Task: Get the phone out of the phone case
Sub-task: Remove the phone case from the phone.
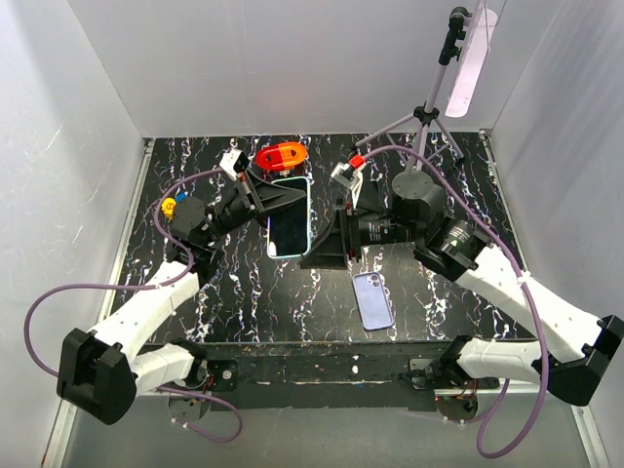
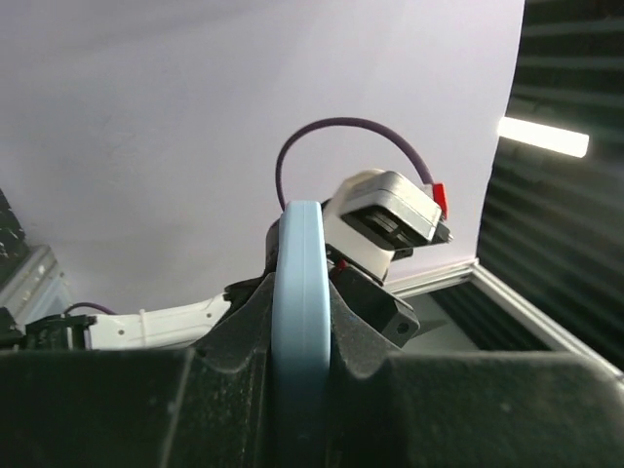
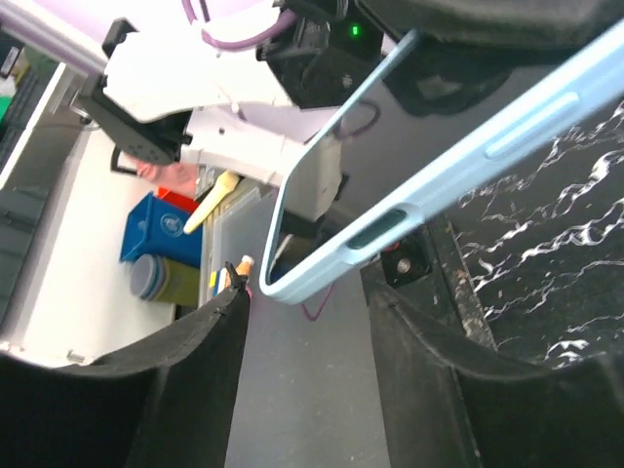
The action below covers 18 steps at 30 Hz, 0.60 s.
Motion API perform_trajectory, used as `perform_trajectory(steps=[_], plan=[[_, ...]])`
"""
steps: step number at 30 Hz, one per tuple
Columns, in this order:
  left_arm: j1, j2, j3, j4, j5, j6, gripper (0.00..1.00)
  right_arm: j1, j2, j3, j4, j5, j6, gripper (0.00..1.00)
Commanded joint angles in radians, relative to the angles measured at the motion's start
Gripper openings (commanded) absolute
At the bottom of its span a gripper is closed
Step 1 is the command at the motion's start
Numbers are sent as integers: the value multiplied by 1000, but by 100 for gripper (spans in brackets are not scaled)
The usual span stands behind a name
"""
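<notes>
Phone case sits clamped in left jaws, one end hidden.

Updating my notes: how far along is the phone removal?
Mostly done: the phone lies on the table, out of the case. The left tool grips the case; the right tool is open beside it. Left: perhaps setting the case down.

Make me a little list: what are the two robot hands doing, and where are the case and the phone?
Left gripper: shut on the light-blue phone case, held above the table
Right gripper: open, at the phone case's corner
Phone: flat on the table, back up, apart from the phone case
Orange object: far side, behind the phone case
</notes>
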Motion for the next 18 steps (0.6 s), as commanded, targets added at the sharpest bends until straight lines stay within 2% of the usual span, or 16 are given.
perform_trajectory(steps=[1,5,13,18], plan=[[-8,-60,65,-6,-8,140,0,-10,-51,-70,224,-160,200,64],[-8,-77,90,-76,0,192,0,-20,-41,-69,262,-199,231,61],[-8,-87,102,-112,-2,209,0,-20,28,-52,348,-254,284,41],[-8,-81,108,-104,0,203,0,-20,65,-23,347,-257,278,39]])
